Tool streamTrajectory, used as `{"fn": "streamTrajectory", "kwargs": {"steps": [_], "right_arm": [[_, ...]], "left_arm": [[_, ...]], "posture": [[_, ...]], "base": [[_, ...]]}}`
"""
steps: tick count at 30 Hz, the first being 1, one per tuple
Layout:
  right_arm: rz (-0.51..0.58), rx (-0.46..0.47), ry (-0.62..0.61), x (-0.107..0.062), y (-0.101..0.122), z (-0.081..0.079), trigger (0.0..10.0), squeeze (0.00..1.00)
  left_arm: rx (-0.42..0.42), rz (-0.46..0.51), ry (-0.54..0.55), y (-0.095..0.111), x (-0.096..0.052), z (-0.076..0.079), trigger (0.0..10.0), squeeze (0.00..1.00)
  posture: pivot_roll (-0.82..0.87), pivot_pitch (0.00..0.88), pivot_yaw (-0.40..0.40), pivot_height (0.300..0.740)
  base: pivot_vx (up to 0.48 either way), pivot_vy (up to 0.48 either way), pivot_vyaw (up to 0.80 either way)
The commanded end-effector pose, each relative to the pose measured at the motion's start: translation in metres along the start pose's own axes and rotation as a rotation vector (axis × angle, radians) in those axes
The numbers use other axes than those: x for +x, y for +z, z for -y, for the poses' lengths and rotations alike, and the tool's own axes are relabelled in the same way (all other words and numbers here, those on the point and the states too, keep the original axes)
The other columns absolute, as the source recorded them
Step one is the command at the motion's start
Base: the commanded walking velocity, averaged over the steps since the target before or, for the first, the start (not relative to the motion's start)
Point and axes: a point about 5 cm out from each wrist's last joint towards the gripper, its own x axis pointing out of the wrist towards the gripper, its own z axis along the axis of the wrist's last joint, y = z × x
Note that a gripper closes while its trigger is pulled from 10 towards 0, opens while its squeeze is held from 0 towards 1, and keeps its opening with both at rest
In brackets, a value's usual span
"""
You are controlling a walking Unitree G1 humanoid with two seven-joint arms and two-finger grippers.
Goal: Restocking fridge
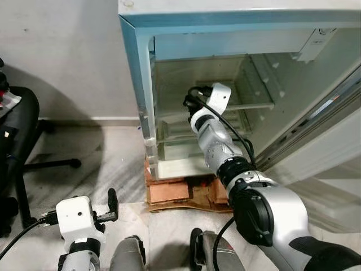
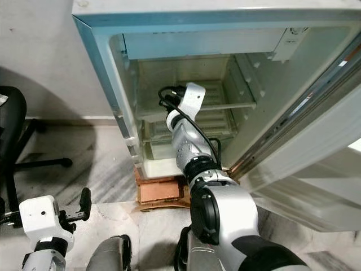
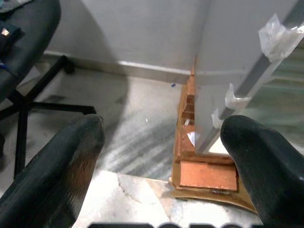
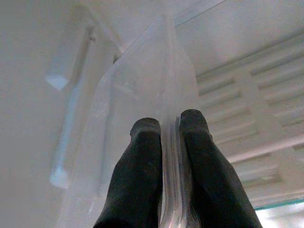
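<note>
The fridge (image 1: 141,84) is seen with its door open and is propped on bricks (image 1: 169,192). The right arm (image 1: 220,141) is extended into its interior. The left gripper (image 1: 111,206) is held low above the floor, beside a black chair (image 1: 17,130).

Soft, even indoor light, a broad shadow on the wall (image 1: 67,73), and blurred near fingers (image 3: 71,152).
</note>
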Motion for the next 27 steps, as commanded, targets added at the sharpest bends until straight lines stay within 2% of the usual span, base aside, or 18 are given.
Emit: {"fn": "streamTrajectory", "kwargs": {"steps": [1, 6, 9, 13, 20, 22, 25, 26, 27], "right_arm": [[-0.067, 0.04, -0.041, -0.003, -0.019, -0.002, 10.0, 1.0], [-0.047, 0.026, -0.027, -0.001, -0.013, -0.008, 10.0, 1.0], [-0.021, 0.065, 0.011, 0.0, -0.007, -0.016, 10.0, 1.0], [-0.003, 0.078, 0.014, 0.002, -0.002, -0.016, 10.0, 1.0], [0.004, -0.003, 0.021, 0.001, -0.001, -0.013, 10.0, 1.0], [0.005, 0.0, 0.039, 0.001, -0.002, -0.013, 10.0, 1.0], [-0.005, -0.078, 0.08, 0.001, -0.004, -0.018, 10.0, 1.0], [-0.023, -0.137, 0.093, 0.0, -0.006, -0.02, 10.0, 0.0], [-0.023, -0.137, 0.093, 0.0, -0.006, -0.02, 10.0, 0.0]], "left_arm": [[0.007, -0.015, 0.021, 0.0, -0.002, -0.003, 10.0, 0.0], [0.003, -0.018, 0.024, 0.0, -0.002, -0.002, 10.0, 0.0], [-0.004, -0.021, 0.022, -0.001, -0.002, 0.0, 10.0, 0.0], [-0.009, -0.021, 0.017, -0.001, -0.002, 0.004, 10.0, 0.0], [-0.011, -0.015, 0.03, 0.0, 0.004, 0.003, 10.0, 0.0], [-0.012, -0.014, 0.032, 0.0, 0.005, 0.003, 10.0, 0.0], [-0.015, -0.015, 0.034, -0.001, 0.006, 0.003, 10.0, 0.0], [-0.017, -0.016, 0.031, -0.001, 0.006, 0.004, 10.0, 0.0], [-0.017, -0.016, 0.031, -0.001, 0.006, 0.004, 10.0, 0.0]], "posture": [[0.23, 0.329, -0.055, 0.74], [0.23, 0.329, -0.059, 0.74], [0.23, 0.321, -0.061, 0.74], [0.23, 0.309, -0.065, 0.74], [0.22, 0.294, -0.072, 0.74], [0.22, 0.29, -0.074, 0.74], [0.22, 0.286, -0.074, 0.74], [0.22, 0.285, -0.075, 0.74], [0.22, 0.285, -0.075, 0.74]], "base": [[0.0, 0.0, 0.0], [0.0, 0.0, 0.0], [0.0, 0.0, 0.0], [0.0, 0.0, 0.0], [0.0, 0.0, 0.0], [0.0, 0.0, 0.0], [0.0, 0.0, 0.0], [0.0, 0.0, 0.0], [0.0, 0.0, 0.0]]}}
